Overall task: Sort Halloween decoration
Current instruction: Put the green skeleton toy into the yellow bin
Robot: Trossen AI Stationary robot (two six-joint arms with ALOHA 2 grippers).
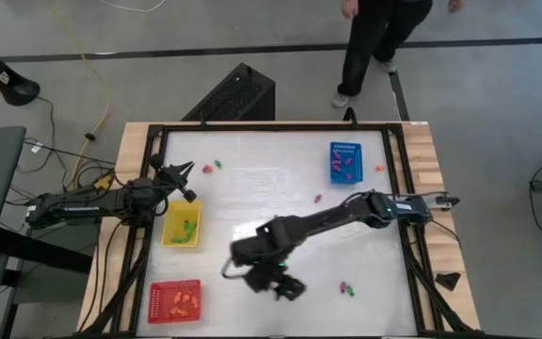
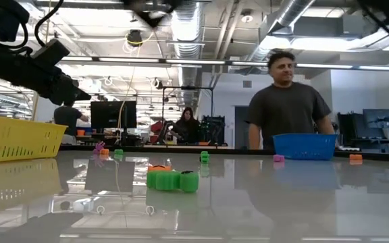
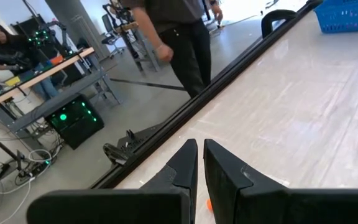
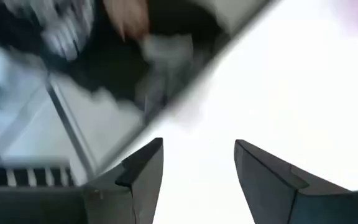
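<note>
Nearest the low camera, green pieces [image 2: 172,180] lie on the glossy white surface [image 2: 282,202], with an orange piece just behind them. This view shows a person [image 2: 288,101] standing behind the blue tray [image 2: 304,146]. From above, the right gripper [image 1: 280,281] sits low over the near middle of the surface; its own wrist view shows its fingers [image 4: 143,171] spread apart with nothing between them. The left gripper [image 1: 183,174] hangs beyond the yellow tray [image 1: 183,226], and its wrist view shows its fingers [image 3: 185,165] pressed together, empty. The overhead view alone shows sorted pieces in the red tray [image 1: 175,301], yellow and blue trays, with loose pieces [image 1: 348,287] scattered across the surface.
</note>
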